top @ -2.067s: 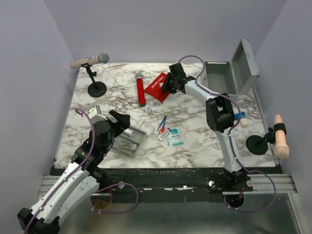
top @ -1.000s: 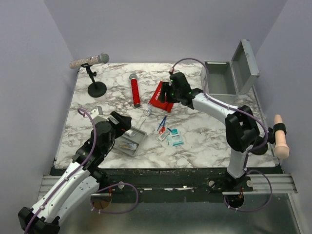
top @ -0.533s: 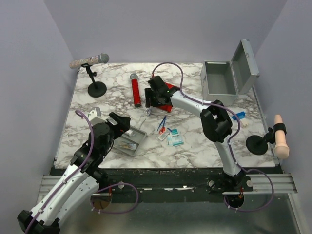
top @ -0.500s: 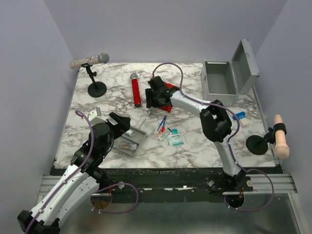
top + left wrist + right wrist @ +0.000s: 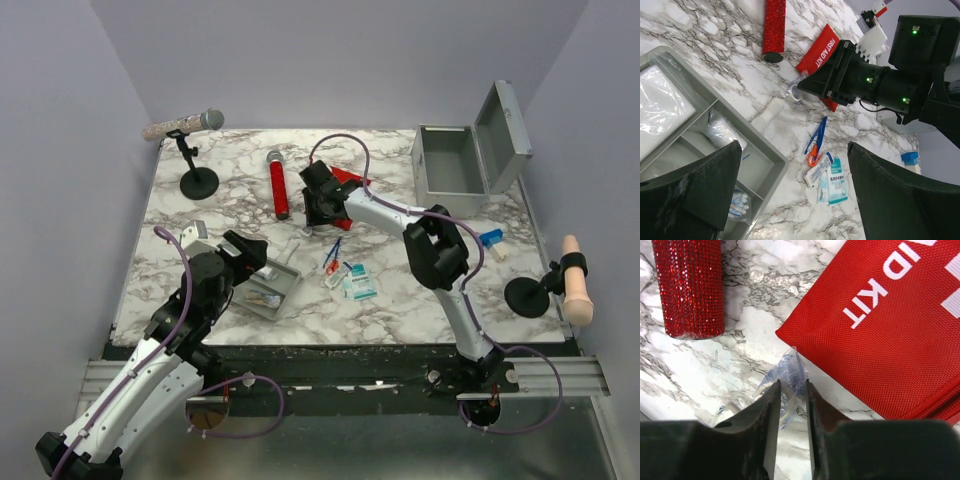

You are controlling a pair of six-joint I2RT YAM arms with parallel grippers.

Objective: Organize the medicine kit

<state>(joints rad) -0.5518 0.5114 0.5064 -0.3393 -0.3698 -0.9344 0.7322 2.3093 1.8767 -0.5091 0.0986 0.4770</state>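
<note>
The medicine kit (image 5: 452,172) stands at the back right with its lid (image 5: 505,122) up. My right gripper (image 5: 792,385) is down at a clear plastic packet (image 5: 792,367) that lies on the marble between a red glitter tube (image 5: 690,285) and a red first aid pouch (image 5: 880,330). Its jaws have narrowed onto the packet, and the film touches both fingertips. In the top view that gripper (image 5: 312,212) reaches across the pouch (image 5: 347,180). My left gripper (image 5: 795,200) hangs wide open and empty over the back edge of a shallow grey tray (image 5: 757,152).
Blue-and-orange scissors (image 5: 333,255) and teal packets (image 5: 358,283) lie mid-table. The tray (image 5: 283,295) holds wrapped supplies. A microphone stand (image 5: 197,180) is at the back left, and a black stand with a beige piece (image 5: 572,280) at the right edge. A small blue item (image 5: 490,238) lies near the kit.
My right arm has swung left off the red pouch and come down on the clear packet, its jaws narrowing around it. The left arm has not moved.
</note>
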